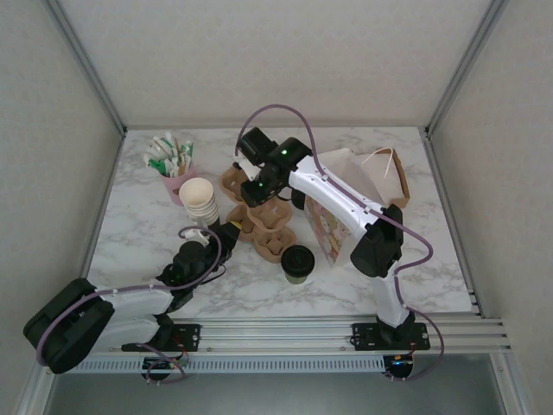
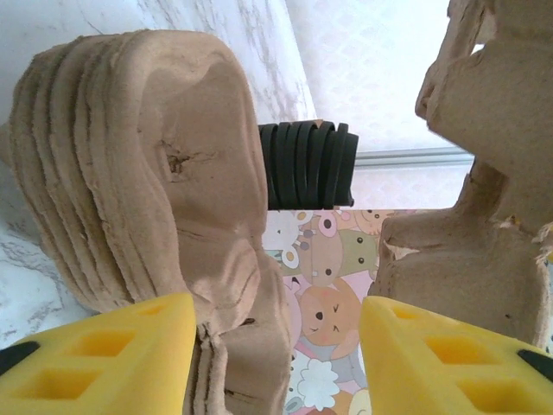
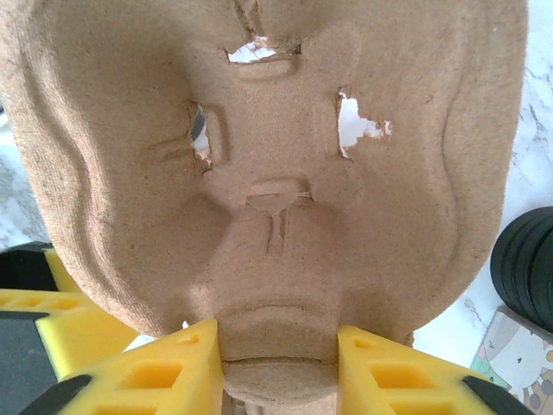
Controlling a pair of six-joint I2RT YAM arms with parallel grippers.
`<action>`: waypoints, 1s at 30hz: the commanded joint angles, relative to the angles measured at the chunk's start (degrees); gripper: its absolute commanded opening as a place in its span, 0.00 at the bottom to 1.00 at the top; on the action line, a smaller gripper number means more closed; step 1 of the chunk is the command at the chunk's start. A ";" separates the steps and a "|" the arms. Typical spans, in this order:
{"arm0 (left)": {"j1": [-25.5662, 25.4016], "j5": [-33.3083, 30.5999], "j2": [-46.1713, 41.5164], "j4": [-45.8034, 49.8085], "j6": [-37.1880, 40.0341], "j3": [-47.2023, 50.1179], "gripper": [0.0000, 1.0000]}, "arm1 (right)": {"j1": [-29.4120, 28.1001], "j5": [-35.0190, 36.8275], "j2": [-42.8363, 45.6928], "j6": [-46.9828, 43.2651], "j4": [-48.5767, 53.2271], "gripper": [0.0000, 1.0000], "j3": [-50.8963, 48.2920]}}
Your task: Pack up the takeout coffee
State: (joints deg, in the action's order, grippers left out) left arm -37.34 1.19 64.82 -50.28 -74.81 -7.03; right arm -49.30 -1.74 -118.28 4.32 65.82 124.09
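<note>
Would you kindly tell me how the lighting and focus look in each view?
Top external view: even, soft light, faint shadows on the marble table, everything sharp. Left wrist view: the stack of pulp carriers is crisp, the wall behind is washed out. Right wrist view: the pulp carrier shows clear fibre texture; its torn holes glare white.

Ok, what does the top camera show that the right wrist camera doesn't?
Top camera: the lidded coffee cup upright on the table, a stack of paper cups and a paper bag. Right wrist: torn holes in the cardboard carrier, with the right gripper pinching its edge tab. Both: that carrier and the gripper.
</note>
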 commanded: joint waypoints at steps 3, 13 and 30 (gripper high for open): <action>-0.89 -2.54 -5.00 6.57 2.04 -1.52 0.57 | 0.35 -3.55 2.72 1.42 1.32 0.34 5.22; -0.97 -3.72 -11.48 12.62 3.60 -1.83 0.63 | 0.28 -9.78 2.48 2.58 2.21 0.34 12.49; -1.02 -4.97 -19.20 20.75 6.02 -3.88 0.70 | -0.01 -19.94 9.20 4.68 -0.74 0.36 15.36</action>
State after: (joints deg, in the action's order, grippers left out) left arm -37.80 -2.85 46.52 -31.99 -70.65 -8.67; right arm -49.28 -19.66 -112.29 8.34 65.78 136.66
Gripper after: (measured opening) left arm 0.692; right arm 0.360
